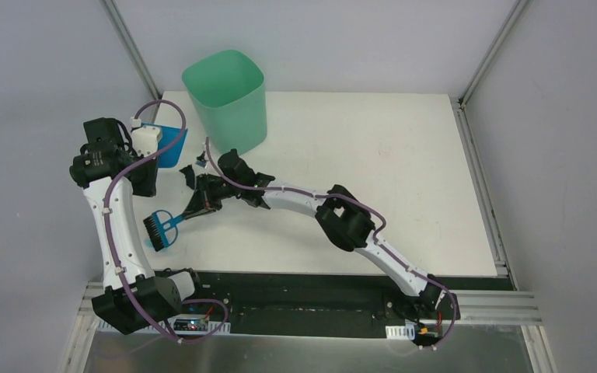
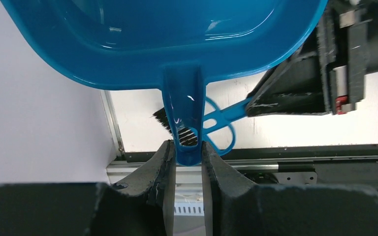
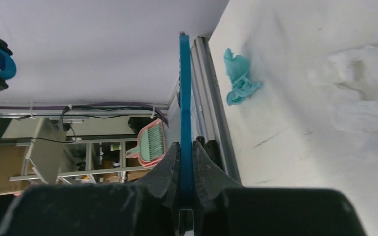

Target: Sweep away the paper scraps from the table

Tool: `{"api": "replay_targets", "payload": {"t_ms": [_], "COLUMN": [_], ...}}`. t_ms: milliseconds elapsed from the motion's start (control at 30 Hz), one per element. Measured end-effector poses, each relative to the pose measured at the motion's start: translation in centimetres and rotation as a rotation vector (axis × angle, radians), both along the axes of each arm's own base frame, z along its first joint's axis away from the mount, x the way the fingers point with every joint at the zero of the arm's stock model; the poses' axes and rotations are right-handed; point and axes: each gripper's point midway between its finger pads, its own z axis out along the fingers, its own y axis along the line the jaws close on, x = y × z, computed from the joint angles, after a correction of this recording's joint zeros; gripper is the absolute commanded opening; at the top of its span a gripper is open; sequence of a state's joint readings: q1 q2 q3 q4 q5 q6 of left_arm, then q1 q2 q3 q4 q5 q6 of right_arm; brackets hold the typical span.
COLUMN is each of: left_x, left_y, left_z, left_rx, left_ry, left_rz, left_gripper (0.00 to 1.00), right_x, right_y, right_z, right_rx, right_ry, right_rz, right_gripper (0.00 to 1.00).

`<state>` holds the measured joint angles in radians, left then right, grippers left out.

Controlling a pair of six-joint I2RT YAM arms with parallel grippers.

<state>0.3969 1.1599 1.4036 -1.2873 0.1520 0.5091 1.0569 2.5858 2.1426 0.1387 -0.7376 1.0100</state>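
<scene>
Left end effector [image 2: 187, 151] clamps blue plastic dustpan [image 2: 177, 44] by its handle, left of mint-green plastic bin [image 1: 225, 97]. Right end effector [image 3: 186, 147] pinches blue hand brush [image 3: 185, 93], bristles cut off in its own view. One teal crumpled paper scrap [image 3: 241, 78] on white worktop [image 3: 325, 147]; bearing from bin unclear.

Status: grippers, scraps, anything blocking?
Left gripper shut on dustpan handle. Right gripper shut on brush. One teal scrap seen on table near its edge. Bin behind, not blocking.

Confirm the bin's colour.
The bin is mint green; top external view shows it best.
</scene>
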Motion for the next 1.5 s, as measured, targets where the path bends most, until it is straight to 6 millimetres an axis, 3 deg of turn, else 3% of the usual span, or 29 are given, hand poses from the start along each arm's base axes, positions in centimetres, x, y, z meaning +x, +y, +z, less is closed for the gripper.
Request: {"api": "replay_targets", "payload": {"t_ms": [200, 500, 633, 733, 867, 1133, 1267, 1367, 1433, 1500], "left_x": [-0.3, -0.6, -0.8, -1.1, -1.3, -1.0, -0.9, -0.8, -0.8, -0.8], "left_y": [-0.4, -0.5, -0.6, -0.8, -1.2, -1.7, -2.0, -2.1, -2.1, -2.2], "left_z": [-0.2, -0.3, -0.4, -0.5, -0.5, -0.5, -0.5, -0.5, -0.5, -0.4], "left_rx": [-0.02, -0.025, -0.025, -0.025, -0.036, -0.06, -0.077, -0.079, -0.079, -0.081], "left_ry": [0.014, 0.023, 0.024, 0.022, 0.013, 0.002, -0.004, -0.006, -0.006, -0.009], "left_rz": [-0.003, -0.003, -0.003, -0.005, -0.017, -0.04, -0.052, -0.06, -0.061, -0.065], "left_gripper": [0.04, 0.04, 0.04, 0.04, 0.04, 0.05, 0.05, 0.06, 0.06, 0.06], "right_x": [-0.7, -1.4, -1.8, -1.7, -0.5, 5.3, 7.1, 8.4, 9.5, 10.4], "right_y": [1.5, 2.1, 2.2, 1.1, -2.2, -12.3, -18.6, -23.1, -24.8, -25.1], "right_z": [-1.1, -7.0, -6.6, -6.0, -4.6, -4.4, -4.0, -2.0, -0.2, 1.9], "right_rx": [0.001, -0.214, -0.298, -0.376, -0.466, -0.611, -0.657, -0.676, -0.661, -0.607], "right_ry": [0.094, 0.116, 0.023, -0.051, -0.119, -0.183, -0.175, -0.205, -0.244, -0.286], "right_rz": [-0.032, -0.114, -0.156, -0.2, -0.259, -0.398, -0.47, -0.52, -0.546, -0.555], "right_gripper": [0.0, 0.0, 0.0, 0.0, 0.0, 0.0, 0.0, 0.0, 0.0, 0.0]}}
